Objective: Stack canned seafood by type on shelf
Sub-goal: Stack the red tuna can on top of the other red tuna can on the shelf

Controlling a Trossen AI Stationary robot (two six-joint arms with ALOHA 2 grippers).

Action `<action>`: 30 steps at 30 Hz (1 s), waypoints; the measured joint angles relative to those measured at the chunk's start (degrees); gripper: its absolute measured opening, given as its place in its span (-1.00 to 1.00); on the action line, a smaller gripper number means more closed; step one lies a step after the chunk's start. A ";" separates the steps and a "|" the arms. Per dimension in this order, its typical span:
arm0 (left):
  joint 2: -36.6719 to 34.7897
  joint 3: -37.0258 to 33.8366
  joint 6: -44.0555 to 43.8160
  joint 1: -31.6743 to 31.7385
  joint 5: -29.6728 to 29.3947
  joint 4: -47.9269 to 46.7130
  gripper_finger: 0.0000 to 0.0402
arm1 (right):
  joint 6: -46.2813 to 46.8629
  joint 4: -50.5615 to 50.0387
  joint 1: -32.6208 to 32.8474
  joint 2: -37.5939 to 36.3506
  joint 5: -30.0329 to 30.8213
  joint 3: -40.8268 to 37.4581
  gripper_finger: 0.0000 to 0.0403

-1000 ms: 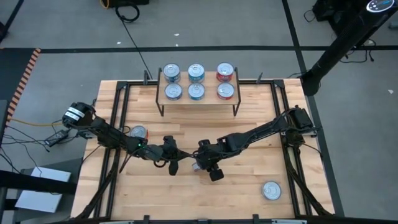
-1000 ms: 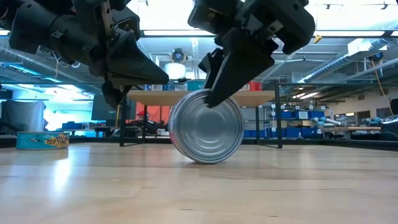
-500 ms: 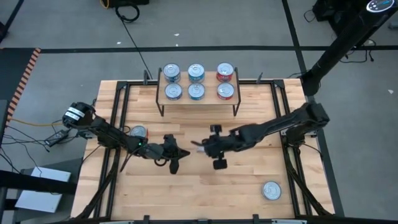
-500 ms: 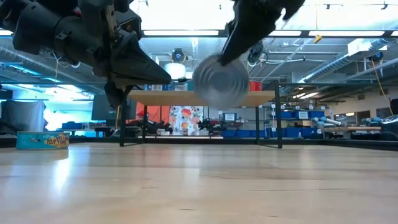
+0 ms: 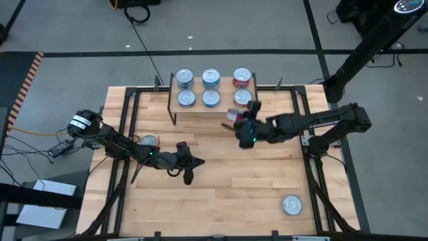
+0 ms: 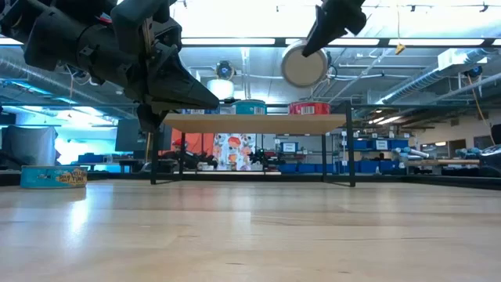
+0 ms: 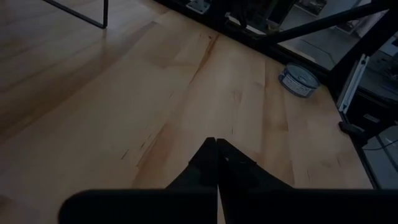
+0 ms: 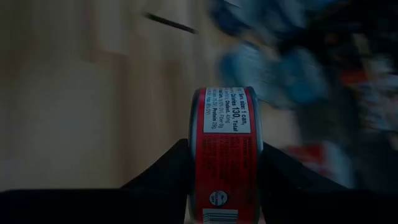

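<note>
The right gripper (image 5: pixel 235 118) holds a red can (image 8: pixel 226 152) on edge, in the air at the front edge of the shelf (image 5: pixel 214 107). The left gripper (image 7: pixel 216 149) is closed and empty over mid-table. Risk: the can is gripped across its flat ends and may slip or knock the red cans (image 5: pixel 242 88) already on the shelf.

Six tins (image 5: pixel 210 88) sit in two rows of three on the shelf (image 5: pixel 214 107) at the table's (image 5: pixel 267 194) back edge. Another tin (image 5: pixel 148 141) lies near the left edge, one (image 5: pixel 291 205) by the front right corner.
</note>
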 joint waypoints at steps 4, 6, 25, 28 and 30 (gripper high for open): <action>0.00 0.00 0.02 0.02 -0.38 -0.02 -1.00 | -5.89 -0.41 -5.20 -1.03 1.24 0.02 -0.26; 0.00 0.00 0.00 0.00 -0.93 0.04 -1.00 | -9.79 -0.35 -8.07 -1.12 1.76 0.02 -0.26; 0.00 0.00 1.40 0.00 -2.44 1.22 -1.00 | -22.50 5.53 -22.48 -0.77 -5.93 0.00 -0.26; 0.00 0.00 1.40 0.00 -2.46 1.22 -1.00 | -22.11 5.19 -23.03 -0.78 -8.26 0.00 -0.26; 0.00 0.01 1.39 0.00 -2.46 1.25 -1.00 | -21.50 5.13 -23.26 -0.78 -8.57 0.00 -0.26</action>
